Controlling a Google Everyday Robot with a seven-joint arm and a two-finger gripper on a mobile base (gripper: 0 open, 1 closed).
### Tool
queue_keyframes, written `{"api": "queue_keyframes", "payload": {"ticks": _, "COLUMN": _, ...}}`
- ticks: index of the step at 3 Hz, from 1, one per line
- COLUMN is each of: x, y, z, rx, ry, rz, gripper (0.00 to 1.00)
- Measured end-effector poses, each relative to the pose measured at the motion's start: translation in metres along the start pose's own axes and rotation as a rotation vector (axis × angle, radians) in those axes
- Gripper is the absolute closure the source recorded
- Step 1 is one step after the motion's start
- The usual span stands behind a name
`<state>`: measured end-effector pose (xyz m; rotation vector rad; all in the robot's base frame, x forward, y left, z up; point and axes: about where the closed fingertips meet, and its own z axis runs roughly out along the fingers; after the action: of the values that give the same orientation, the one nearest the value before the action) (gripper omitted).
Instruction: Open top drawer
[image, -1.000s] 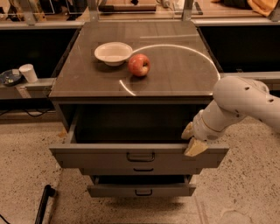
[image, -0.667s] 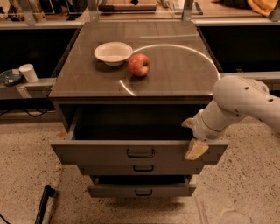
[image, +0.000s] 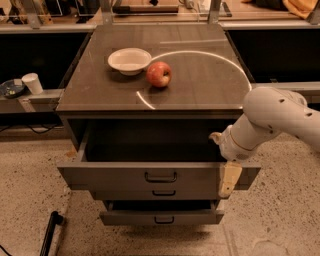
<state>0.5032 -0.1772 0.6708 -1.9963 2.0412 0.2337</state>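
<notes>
The top drawer (image: 120, 176) is the widest grey drawer, with a small dark pull handle (image: 160, 177) at its centre. It stands pulled out from the cabinet, and its inside is dark. My gripper (image: 226, 167) hangs over the right end of the drawer front, on a white arm that comes in from the right. One cream finger (image: 228, 180) lies down the outside of the front and the other reaches inside the drawer.
Two narrower grey drawers (image: 160, 216) sit below, partly out. On the cabinet top (image: 200, 75) are a white bowl (image: 129, 60) and a red apple (image: 158, 74). A white cup (image: 33, 83) stands on a ledge at left. A dark pole (image: 50, 231) lies on the floor at lower left.
The drawer front and my gripper have stayed about where they were. The arm has barely moved.
</notes>
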Motion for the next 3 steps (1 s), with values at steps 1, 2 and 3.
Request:
{"api": "queue_keyframes", "payload": {"ticks": 1, "x": 0.001, "y": 0.01, "z": 0.007, "rx": -0.04, "ry": 0.034, "rz": 0.021, "gripper": 0.0}}
{"api": "queue_keyframes", "payload": {"ticks": 2, "x": -0.005, "y": 0.031, "z": 0.008, "rx": -0.093, "ry": 0.089, "rz": 0.027, "gripper": 0.17}}
{"api": "queue_keyframes", "payload": {"ticks": 3, "x": -0.011, "y": 0.043, "z": 0.005, "rx": -0.118, "ry": 0.116, "rz": 0.022, "gripper": 0.36}}
